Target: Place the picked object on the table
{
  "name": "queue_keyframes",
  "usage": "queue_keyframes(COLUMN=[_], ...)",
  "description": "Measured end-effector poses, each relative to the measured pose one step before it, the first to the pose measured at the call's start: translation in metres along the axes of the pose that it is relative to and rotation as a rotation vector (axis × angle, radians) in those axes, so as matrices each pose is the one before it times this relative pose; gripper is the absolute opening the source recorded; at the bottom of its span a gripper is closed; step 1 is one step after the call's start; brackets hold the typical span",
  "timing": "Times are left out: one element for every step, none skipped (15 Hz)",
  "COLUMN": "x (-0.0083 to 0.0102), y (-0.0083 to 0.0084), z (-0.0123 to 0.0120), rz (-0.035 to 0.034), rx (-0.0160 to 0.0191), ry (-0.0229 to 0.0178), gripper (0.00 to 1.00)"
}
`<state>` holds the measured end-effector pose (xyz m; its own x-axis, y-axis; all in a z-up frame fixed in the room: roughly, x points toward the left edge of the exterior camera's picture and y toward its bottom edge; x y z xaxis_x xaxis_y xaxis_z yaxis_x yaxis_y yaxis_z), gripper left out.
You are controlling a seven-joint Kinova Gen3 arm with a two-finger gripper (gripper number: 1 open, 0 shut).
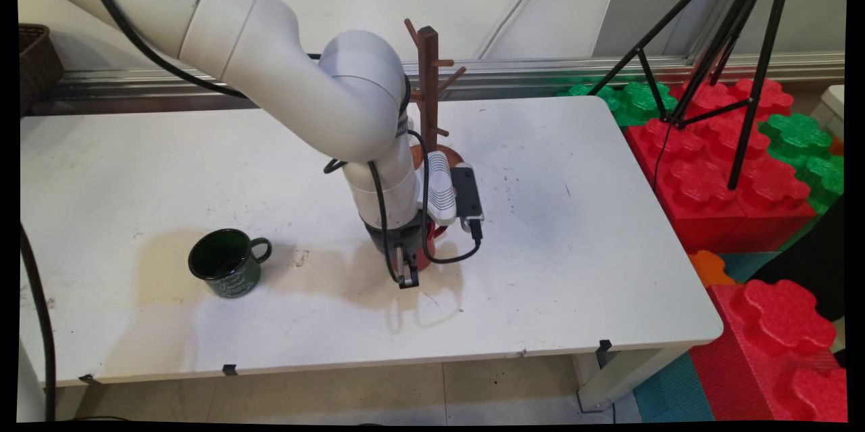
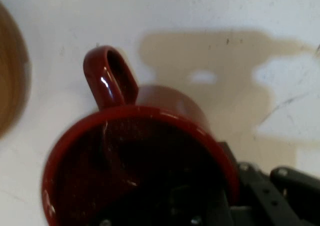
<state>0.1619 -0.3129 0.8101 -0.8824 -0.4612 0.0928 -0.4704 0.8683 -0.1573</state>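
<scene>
**Gripper (image 1: 407, 275) low at red mug, grip state unclear**

Red mug (image 2: 150, 136) stands upright on the white table (image 1: 574, 216), about mid-table, just in front of the wooden mug tree (image 1: 428, 80). The arm comes straight down onto it and hides most of it in the main view. In the hand view the mug's mouth fills the lower left and middle of the picture, with the black linkage at its lower right rim. The handle (image 2: 107, 78) points away from that side.

Can't tell whether the gripper is spread or pinching the wall (the contact spot is hidden in both views).

My read on doing this well:
- Contact is at the rim, opposite the handle. That's a sensible spot, as the handle stays clear of the linkage.
- The wall looks glossy, so probably slippery. Get a deep, square bite on it rather than a grip at the very lip.
- Keep the wrist vertical. Any tilt would likely tip or skid the mug on the smooth tabletop.
- The mug tree's base is close behind, so there's little room on that side.

Writing: the green mug (image 1: 226, 263), well apart to the left, has pale script on its side that is too small to read. No lettering shows on the red mug.
</scene>
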Motion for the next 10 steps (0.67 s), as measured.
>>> queue_keyframes(x=[0.00019,0.00027,-0.00001,-0.00002,-0.00039,0.00001,-0.00015,-0.00051,-0.00086,-0.00208], y=[0.0001,-0.00024,-0.00028,-0.00033,0.00005,-0.00044,-0.00051,-0.00084,-0.00054,-0.00046], z=[0.00302,0.00102,0.00081,0.0004,0.00033,0.00023,-0.00003,-0.00082,-0.00105,-0.00175], rz=[0.00066,-0.00008,0.00183,0.0007,-0.00142,0.00234,0.00335,0.00434,0.00249,0.0025], rx=[-0.00421,-0.00058,-0.00073,0.00077,0.0008,0.00225,0.00275,0.00512,0.00378,0.00477], ry=[-0.00469,0.00008,-0.0004,0.00009,-0.00074,0.00076,0.00088,0.00199,0.00157,0.00153], gripper=[0.0,1.0,1.0,1.0,1.0,1.0,1.0,1.0,1.0,1.0])
